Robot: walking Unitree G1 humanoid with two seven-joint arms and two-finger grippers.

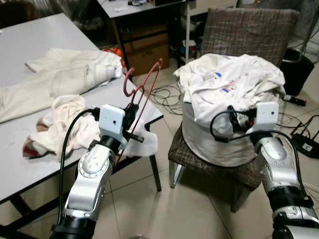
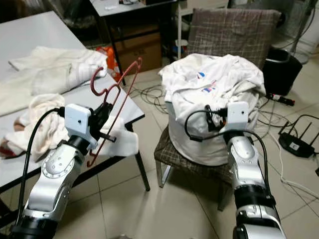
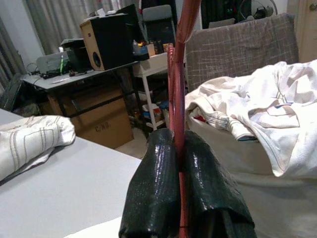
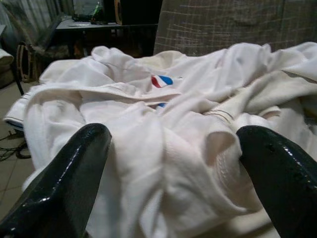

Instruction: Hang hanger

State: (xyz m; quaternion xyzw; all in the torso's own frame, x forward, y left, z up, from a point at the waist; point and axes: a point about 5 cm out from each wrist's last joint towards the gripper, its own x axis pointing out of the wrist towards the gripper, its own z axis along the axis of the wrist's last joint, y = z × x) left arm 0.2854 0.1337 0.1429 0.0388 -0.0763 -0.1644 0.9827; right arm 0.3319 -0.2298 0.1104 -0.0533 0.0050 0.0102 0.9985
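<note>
A red wire hanger (image 1: 142,94) stands tilted above the near corner of the grey table (image 1: 55,30); my left gripper (image 1: 132,119) is shut on its lower part. In the left wrist view the black fingers (image 3: 158,193) clamp the red hanger rod (image 3: 177,84). My right gripper (image 4: 173,163) is open just in front of the pile of white clothes (image 1: 234,82) heaped in a white bag on the plaid chair (image 1: 249,30). Its two fingers (image 4: 64,183) stand wide apart with white cloth between and beyond them.
Cream and white garments (image 1: 65,74) lie on the table, with a crumpled towel (image 1: 60,122) near the hanger. Cables (image 1: 167,97) run over the tiled floor between table and chair. A cardboard box (image 1: 144,50) sits under a desk behind; a router (image 1: 306,144) lies at the right.
</note>
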